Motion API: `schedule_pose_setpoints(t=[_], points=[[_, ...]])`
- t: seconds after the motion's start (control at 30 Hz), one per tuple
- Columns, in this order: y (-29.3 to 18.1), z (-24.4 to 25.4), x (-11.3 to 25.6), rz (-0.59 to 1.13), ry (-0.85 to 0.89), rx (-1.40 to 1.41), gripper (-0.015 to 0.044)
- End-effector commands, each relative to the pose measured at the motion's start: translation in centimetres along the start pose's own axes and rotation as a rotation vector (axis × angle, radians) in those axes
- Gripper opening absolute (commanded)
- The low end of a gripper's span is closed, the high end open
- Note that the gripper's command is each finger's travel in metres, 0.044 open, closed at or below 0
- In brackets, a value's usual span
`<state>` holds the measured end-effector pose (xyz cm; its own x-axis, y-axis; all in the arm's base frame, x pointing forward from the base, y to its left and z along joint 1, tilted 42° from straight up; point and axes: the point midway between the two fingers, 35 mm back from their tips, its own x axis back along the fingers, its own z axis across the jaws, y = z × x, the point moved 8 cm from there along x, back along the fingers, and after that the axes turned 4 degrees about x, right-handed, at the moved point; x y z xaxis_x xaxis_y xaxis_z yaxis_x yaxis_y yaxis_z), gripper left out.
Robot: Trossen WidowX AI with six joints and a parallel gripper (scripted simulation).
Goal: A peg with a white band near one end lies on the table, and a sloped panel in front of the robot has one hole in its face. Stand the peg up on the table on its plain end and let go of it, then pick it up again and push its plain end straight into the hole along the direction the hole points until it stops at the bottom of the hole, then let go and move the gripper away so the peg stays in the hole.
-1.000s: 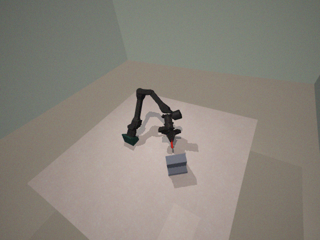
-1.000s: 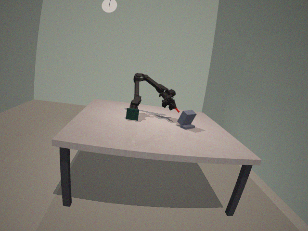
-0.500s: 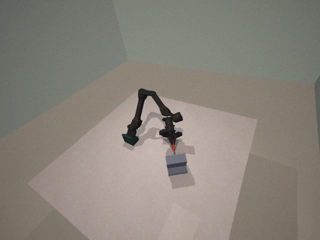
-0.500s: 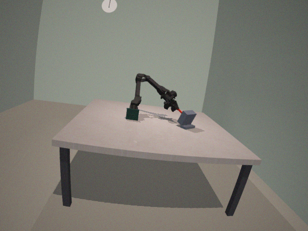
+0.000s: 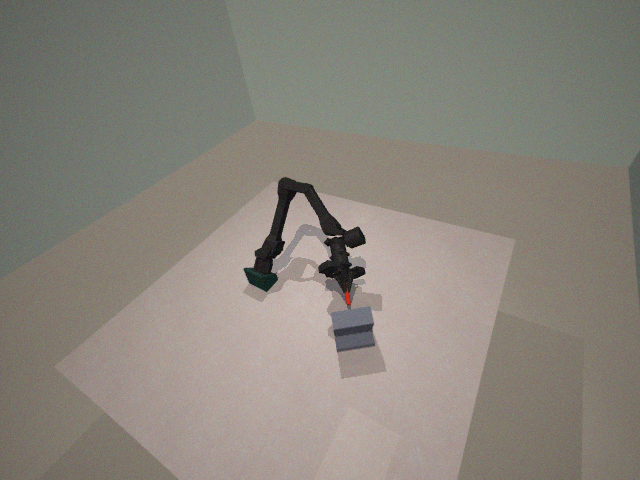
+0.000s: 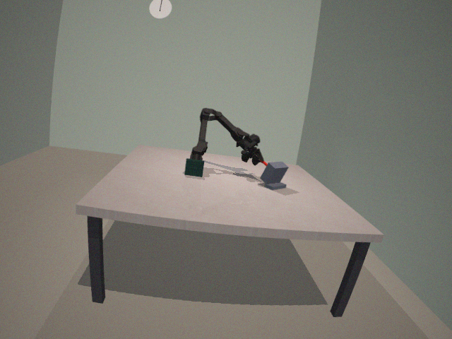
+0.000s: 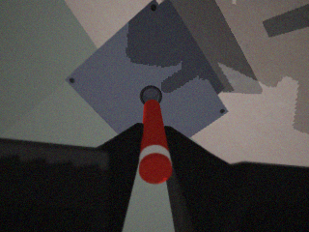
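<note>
The red peg (image 5: pixel 347 297) (image 6: pixel 265 163) (image 7: pixel 154 126) is tilted, with its white-banded end toward the wrist camera and its plain end toward the sloped panel. My gripper (image 5: pixel 347 290) (image 6: pixel 261 160) (image 7: pixel 153 131) is shut on the peg. The blue-grey sloped panel (image 5: pixel 353 317) (image 6: pixel 272 174) (image 7: pixel 108 92) stands in front of the gripper. Its round hole (image 7: pixel 151 94) shows in the wrist view just beyond the peg's plain end. The plain end overlaps the hole's lower edge there; I cannot tell whether it touches the panel or has entered the hole.
The panel's flat foot (image 5: pixel 355 341) (image 6: pixel 275 186) rests on the table (image 5: pixel 232 372) (image 6: pixel 175 197). The arm's dark green base (image 5: pixel 261 279) (image 6: pixel 194 167) stands on the table to the left of the panel in the top and exterior views. Arm shadows fall on the panel's face.
</note>
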<state>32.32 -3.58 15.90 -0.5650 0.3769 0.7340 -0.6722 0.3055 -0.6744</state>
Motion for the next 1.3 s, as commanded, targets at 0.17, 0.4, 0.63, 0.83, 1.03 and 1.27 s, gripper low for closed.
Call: schedule_pose_setpoints(t=[0.17,0.4,0.63,0.83,1.03,1.27], points=[[0.0,0.0,-1.1,0.000,0.005,0.001,0.0000],[0.1,0.0,-2.0,0.001,0.005,0.000,0.0000],[0.0,0.0,-1.9,0.004,0.005,-0.005,0.0000],[0.0,0.0,-1.9,0.004,0.005,-0.005,0.0000],[0.0,0.0,-1.9,0.004,0.005,-0.005,0.0000],[0.1,0.0,-2.2,0.005,0.005,-0.005,0.0000]])
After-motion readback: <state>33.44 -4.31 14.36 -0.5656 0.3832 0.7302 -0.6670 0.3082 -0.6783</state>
